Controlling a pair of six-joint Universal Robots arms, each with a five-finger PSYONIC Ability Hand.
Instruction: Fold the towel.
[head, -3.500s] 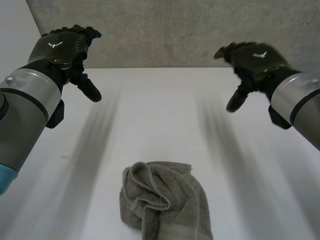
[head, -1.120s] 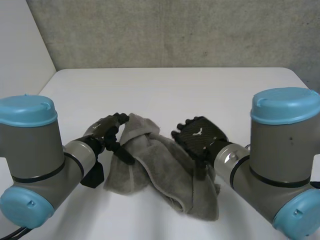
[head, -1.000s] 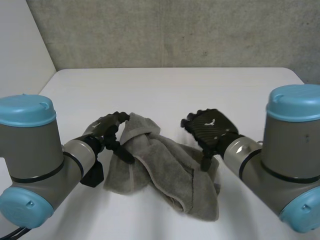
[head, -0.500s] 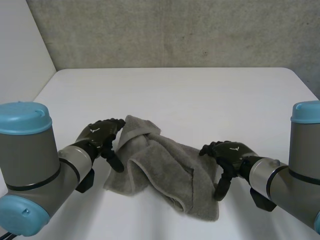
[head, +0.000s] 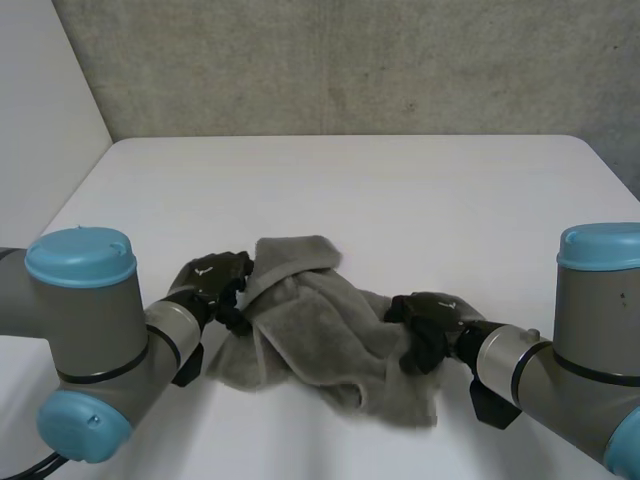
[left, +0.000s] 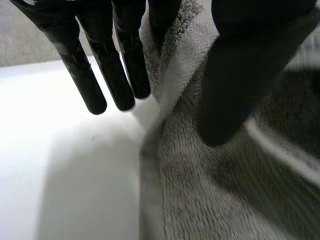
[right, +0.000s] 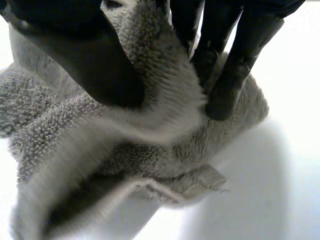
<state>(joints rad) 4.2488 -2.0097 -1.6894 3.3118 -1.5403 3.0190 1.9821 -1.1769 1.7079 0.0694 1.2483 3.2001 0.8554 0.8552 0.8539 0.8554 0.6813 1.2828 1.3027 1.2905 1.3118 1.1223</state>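
Towel (head: 320, 325) is lying crumpled on the table (head: 400, 180), bunched into loose grey folds and stretching from one of my hands to the other. My left hand (head: 213, 283) is grasping it at the edge nearest that hand. In the left wrist view my left thumb (left: 240, 75) is pressing a raised fold of cloth against a finger tucked behind it. My other left fingers (left: 95, 75) are reaching out straight just beside the cloth, over bare table.

My right hand (head: 428, 318) is grasping the opposite side of the bundle. In the right wrist view my right thumb (right: 85, 55) and right fingers (right: 232, 70) are squeezing a thick ridge of cloth between them, with the fingertips sinking into the pile. Just past that pinch, a hem (right: 200, 181) is sticking out from under the folds and resting on the table.

Both my forearms are reaching in low over the table, one from each side, with the towel's middle sagging onto the table between my hands.
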